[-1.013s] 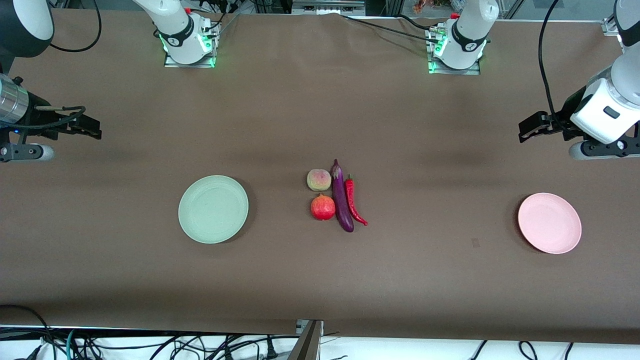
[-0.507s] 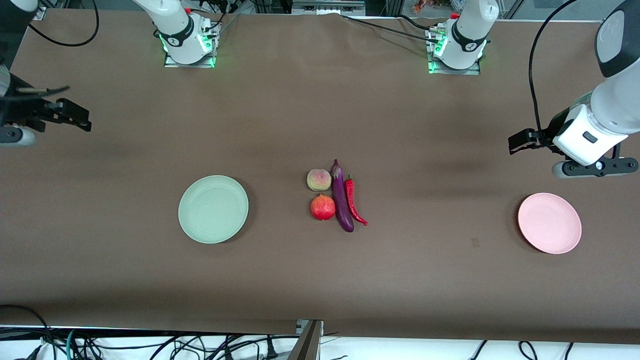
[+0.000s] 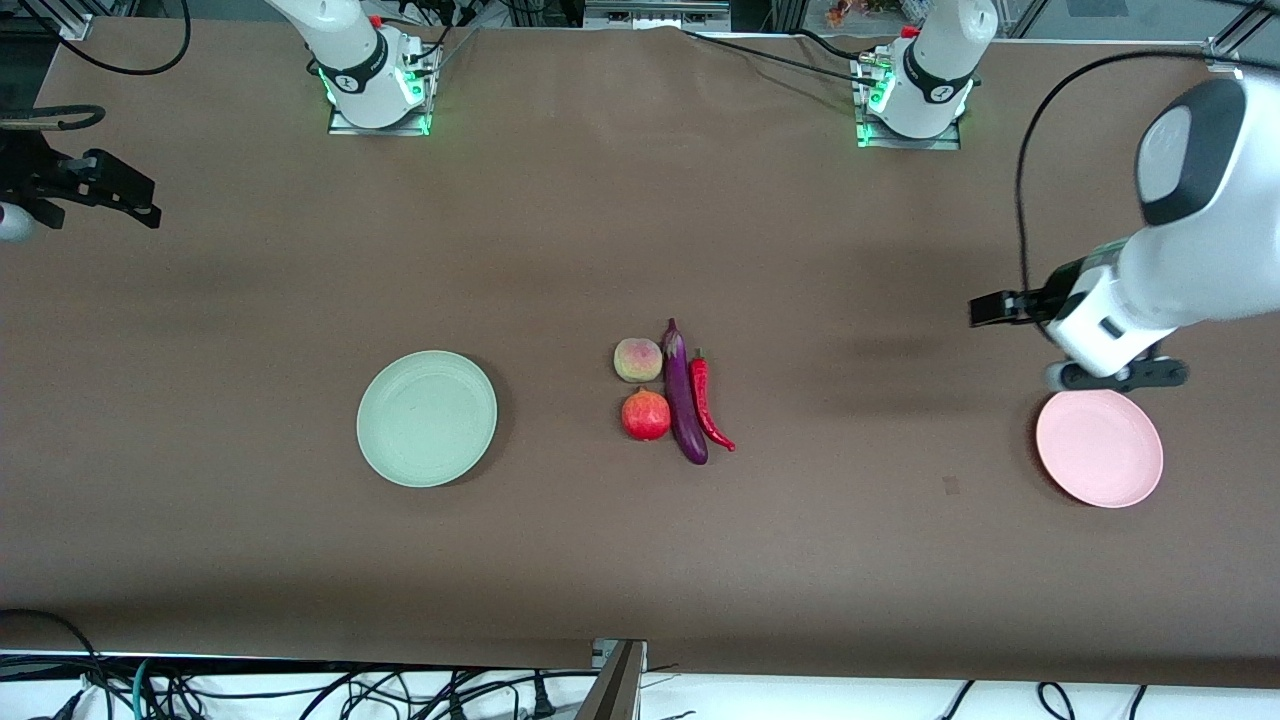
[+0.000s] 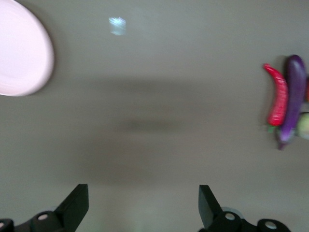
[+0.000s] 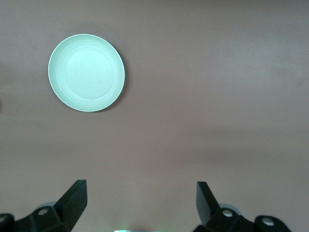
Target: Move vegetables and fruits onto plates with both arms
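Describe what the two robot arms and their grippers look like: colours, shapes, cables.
Both arms are bulky white jointed tubes with dark bands and looping black cables. The left gripper and right gripper are small, black and two-fingered. Green lights glow at each base.

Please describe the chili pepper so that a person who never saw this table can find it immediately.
On the brown table, four foods lie clustered midway between the mint green plate and the pink plate. The chili pepper lies alongside the purple eggplant, toward the pink plate. It alone is thin, curved and red.
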`<state>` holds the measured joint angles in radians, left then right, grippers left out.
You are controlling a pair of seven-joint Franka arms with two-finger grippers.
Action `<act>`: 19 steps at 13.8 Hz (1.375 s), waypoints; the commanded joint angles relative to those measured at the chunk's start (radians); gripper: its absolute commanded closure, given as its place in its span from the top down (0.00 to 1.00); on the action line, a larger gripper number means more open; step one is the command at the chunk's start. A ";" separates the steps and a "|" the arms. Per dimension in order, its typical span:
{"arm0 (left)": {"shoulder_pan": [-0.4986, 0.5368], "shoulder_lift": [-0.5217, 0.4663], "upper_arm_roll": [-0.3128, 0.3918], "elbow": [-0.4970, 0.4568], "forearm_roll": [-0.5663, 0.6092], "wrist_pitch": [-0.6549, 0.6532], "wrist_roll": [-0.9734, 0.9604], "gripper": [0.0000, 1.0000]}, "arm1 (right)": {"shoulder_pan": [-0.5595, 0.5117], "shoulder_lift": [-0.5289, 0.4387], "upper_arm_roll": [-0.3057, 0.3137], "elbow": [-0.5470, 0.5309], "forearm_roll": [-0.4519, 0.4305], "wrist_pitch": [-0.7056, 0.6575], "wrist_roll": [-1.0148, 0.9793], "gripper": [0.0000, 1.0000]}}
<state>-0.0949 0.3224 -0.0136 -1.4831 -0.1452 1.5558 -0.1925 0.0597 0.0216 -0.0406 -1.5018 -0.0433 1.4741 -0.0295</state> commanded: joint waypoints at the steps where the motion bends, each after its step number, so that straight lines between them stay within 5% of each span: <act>1: -0.052 0.121 0.001 0.052 -0.140 0.090 -0.106 1.00 | 0.008 0.014 0.001 0.002 0.013 0.002 0.011 1.00; 10: -0.367 0.398 0.003 0.050 -0.180 0.602 -0.495 1.00 | 0.037 0.066 -0.001 -0.009 0.013 -0.011 0.011 1.00; 19: -0.410 0.510 0.004 0.050 -0.178 0.690 -0.536 1.00 | 0.089 0.185 0.001 -0.006 0.011 0.017 0.005 1.00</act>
<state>-0.4808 0.7969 -0.0248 -1.4665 -0.3162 2.2277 -0.7020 0.1345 0.1610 -0.0387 -1.5164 -0.0384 1.4767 -0.0294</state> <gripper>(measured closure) 0.000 0.000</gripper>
